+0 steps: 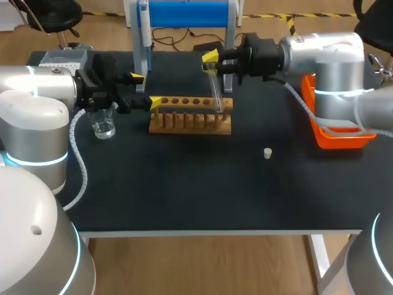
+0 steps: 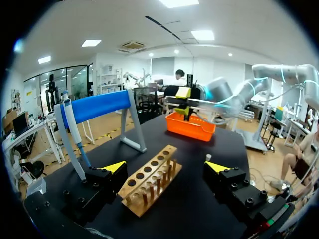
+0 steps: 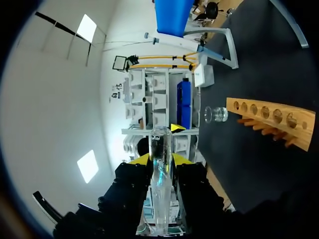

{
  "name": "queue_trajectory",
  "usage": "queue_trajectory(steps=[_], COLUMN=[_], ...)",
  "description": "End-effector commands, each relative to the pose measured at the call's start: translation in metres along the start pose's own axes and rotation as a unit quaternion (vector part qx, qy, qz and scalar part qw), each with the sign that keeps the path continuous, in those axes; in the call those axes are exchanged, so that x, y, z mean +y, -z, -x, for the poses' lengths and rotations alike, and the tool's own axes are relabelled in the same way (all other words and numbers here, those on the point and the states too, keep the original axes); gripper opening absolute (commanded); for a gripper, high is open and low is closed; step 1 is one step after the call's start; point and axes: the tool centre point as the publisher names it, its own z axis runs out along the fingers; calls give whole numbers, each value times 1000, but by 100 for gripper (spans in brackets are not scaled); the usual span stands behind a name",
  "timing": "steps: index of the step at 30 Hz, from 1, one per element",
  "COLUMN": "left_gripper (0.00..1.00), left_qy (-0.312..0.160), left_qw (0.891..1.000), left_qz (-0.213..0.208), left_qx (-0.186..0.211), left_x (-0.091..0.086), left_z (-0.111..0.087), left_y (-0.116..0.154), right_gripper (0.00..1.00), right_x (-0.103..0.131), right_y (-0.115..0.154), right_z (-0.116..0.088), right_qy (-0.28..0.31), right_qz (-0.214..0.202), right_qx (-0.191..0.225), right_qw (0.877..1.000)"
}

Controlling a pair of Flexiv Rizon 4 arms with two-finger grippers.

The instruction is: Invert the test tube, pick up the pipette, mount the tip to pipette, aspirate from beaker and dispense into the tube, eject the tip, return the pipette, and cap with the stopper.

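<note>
My right gripper (image 1: 210, 60) is shut on a clear test tube (image 1: 215, 91), which slants down to the right end of the wooden rack (image 1: 190, 118). In the right wrist view the tube (image 3: 160, 169) stands between the gripper's (image 3: 160, 160) yellow tips, with the rack (image 3: 271, 117) and the glass beaker (image 3: 215, 114) ahead. My left gripper (image 1: 146, 90) is open and empty high above the table, by the rack's left end. The beaker (image 1: 103, 126) stands under the left arm. The pipette (image 1: 143, 21) hangs on the blue stand (image 1: 187, 12). The white stopper (image 1: 268, 153) lies on the mat.
An orange tray (image 1: 334, 134) sits at the table's right edge under the right arm. A tip box (image 1: 61, 59) stands at the back left corner. The black mat (image 1: 196, 190) runs from the rack to the front edge.
</note>
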Motion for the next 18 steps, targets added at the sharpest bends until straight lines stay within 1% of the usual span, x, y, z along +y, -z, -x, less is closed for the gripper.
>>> queue_trajectory(steps=[1, 7, 8, 9, 10, 12, 13, 14, 15, 17, 18], left_gripper=[100, 100, 100, 100, 100, 100, 100, 100, 100, 100, 100], left_qy=[0, 0, -33, -78, -111, -172, -203, -236, -272, -341, -366], left_qw=[1000, 1000, 997, 987, 977, 947, 928, 908, 886, 847, 833], left_qz=[-2, -2, -60, -123, -163, -238, -272, -298, -319, -328, -321], left_qx=[-1, -1, 34, 61, 84, 130, 152, 175, 199, 243, 262], left_x=[1, 1, -7, -16, -23, -34, -39, -43, -47, -53, -55], left_z=[-1, -1, -10, -22, -31, -47, -54, -60, -67, -80, -86], left_y=[0, 0, 2, 6, 8, 13, 15, 17, 20, 21, 19], right_gripper=[0, 0, 0, 0, 0, 0, 0, 0, 0, 0, 0], right_x=[-4, -4, -4, -4, -4, -4, -4, -4, -4, -4, -4], right_y=[0, 0, 0, 0, 0, 0, 0, 0, 0, 0, 0], right_z=[-3, -3, -3, -3, -3, -3, -3, -3, -3, -3, -3], right_qy=[0, 0, 0, 0, 0, 0, 0, 0, 0, 0, 0], right_qz=[4, 4, 4, 4, 4, 4, 4, 4, 4, 4, 4], right_qx=[-4, -4, -4, -4, -4, -4, -4, -4, -4, -4, -4], right_qw=[1000, 1000, 1000, 1000, 1000, 1000, 1000, 1000, 1000, 1000, 1000])
